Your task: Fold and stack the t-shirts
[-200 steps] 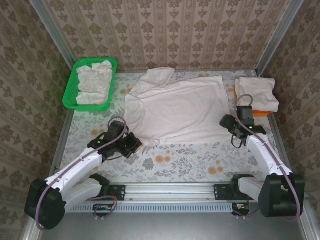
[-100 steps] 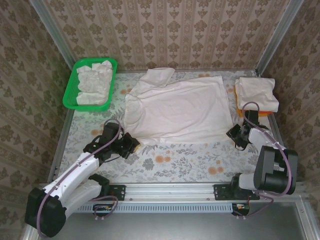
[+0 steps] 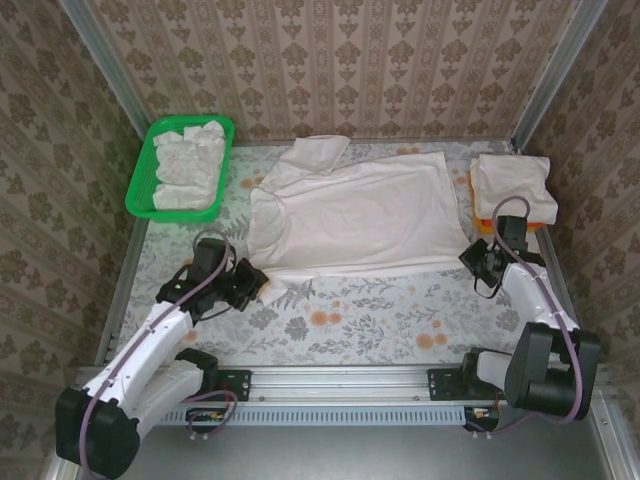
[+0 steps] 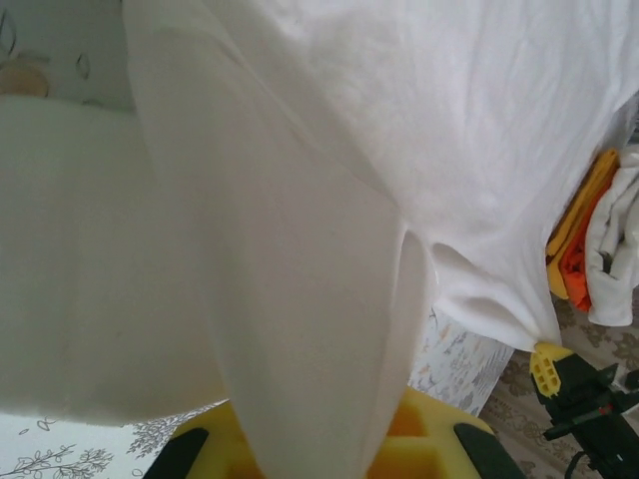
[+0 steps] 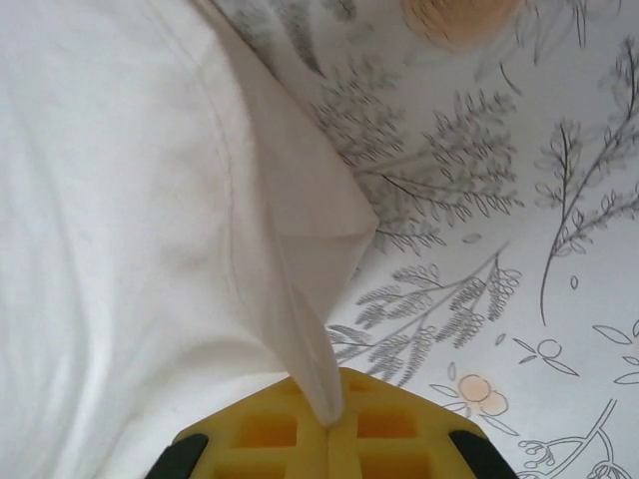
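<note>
**Left claw**: clamping the near-left shoulder corner of the spread t-shirt. In the left wrist view the cloth is draping down between its yellow pads.

**Right claw**: pinching the near-right hem corner. A thin fold is running into the seam between its waffle-moulded yellow pads.

**Spread t-shirt**: off-white, soft and smooth. It is lying flat beyond and between both claws, with the gripped corners rising off the floral tablecloth.

**Open room**: bare patterned tablecloth is stretching along the near side of both claws.

**Folded stack**: an off-white shirt is resting on an orange one. It is sitting just beyond the right claw, close to the right wall.

**Green mesh basket**: rectangular plastic, holding crumpled white cloths. It is sitting well beyond the left claw and off to its left.
</note>
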Tool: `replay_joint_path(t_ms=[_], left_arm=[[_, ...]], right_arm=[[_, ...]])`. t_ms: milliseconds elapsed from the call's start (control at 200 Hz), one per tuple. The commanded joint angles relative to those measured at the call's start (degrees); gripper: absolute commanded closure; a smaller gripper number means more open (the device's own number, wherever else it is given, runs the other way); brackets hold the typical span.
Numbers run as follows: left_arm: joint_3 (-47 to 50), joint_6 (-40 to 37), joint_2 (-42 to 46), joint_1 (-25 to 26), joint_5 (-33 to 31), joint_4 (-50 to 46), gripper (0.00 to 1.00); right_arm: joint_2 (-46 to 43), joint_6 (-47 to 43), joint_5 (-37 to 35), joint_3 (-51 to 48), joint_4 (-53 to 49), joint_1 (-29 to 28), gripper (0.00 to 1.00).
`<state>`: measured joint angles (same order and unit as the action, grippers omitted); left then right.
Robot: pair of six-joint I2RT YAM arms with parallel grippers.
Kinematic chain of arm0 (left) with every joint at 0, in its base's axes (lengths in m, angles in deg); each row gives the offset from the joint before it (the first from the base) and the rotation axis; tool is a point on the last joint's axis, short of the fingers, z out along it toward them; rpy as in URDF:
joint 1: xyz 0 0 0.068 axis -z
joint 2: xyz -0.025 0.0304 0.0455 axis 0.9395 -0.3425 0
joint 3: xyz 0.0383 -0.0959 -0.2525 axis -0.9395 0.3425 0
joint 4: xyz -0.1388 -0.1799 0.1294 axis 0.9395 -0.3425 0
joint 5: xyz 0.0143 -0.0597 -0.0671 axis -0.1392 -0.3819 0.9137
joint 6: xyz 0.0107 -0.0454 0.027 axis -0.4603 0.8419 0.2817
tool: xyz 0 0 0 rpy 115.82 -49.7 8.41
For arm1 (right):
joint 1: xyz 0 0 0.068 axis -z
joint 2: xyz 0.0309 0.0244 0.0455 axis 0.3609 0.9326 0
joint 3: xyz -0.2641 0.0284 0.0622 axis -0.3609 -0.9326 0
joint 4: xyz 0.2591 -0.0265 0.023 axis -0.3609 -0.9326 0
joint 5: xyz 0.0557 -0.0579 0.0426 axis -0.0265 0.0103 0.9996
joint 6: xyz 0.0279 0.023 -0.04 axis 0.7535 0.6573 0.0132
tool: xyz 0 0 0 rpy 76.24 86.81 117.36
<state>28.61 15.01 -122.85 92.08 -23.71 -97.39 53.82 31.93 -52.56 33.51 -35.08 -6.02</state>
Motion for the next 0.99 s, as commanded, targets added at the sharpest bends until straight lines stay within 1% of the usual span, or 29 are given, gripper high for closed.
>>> replay_joint_path(t_ms=[0,105,180,275,440,595,750,865,990], left_arm=[[-4.64,-6.72,-1.54,-1.16,-0.97,-4.9,1.0],[-7.46,-11.79,-3.43,-2.29,-0.13,-7.3,1.0],[-9.01,-15.49,-5.17,-3.79,1.94,-9.35,1.0],[-10.72,-18.01,-6.4,-4.52,2.29,-11.85,1.0],[-9.25,-17.92,-7.2,-4.98,4.19,-10.3,1.0],[-7.05,-16.67,-9.84,-6.67,6.29,-6.67,1.0],[-6.93,-18.56,-14.15,-7.94,5.35,-5.38,1.0],[-6.65,-19.62,-16.34,-7.87,5.31,-5.49,1.0],[-5.91,-18.68,-15.59,-7.69,5.8,-5.45,1.0]], right_arm=[[-0.32,0.56,-0.22,3.14,-3.31,0.28,1.0],[-0.27,0.14,-0.5,4.01,-3.92,0.25,1.0],[-0.06,-0.37,-0.73,4.48,-4.11,0.31,1.0],[0.45,-0.83,-0.28,4.98,-4.44,0.25,1.0],[2.12,-1.18,1.87,5.41,-3.32,0.27,1.0],[6.64,-1.96,2.54,8.17,-1.59,-0.06,1.0],[11.74,-2.45,2.7,11.02,-1.01,-0.56,1.0],[11.93,-2.45,2.61,10.75,-0.83,-0.91,1.0],[11.68,-2.41,2.74,9.65,-0.9,-0.92,1.0]])
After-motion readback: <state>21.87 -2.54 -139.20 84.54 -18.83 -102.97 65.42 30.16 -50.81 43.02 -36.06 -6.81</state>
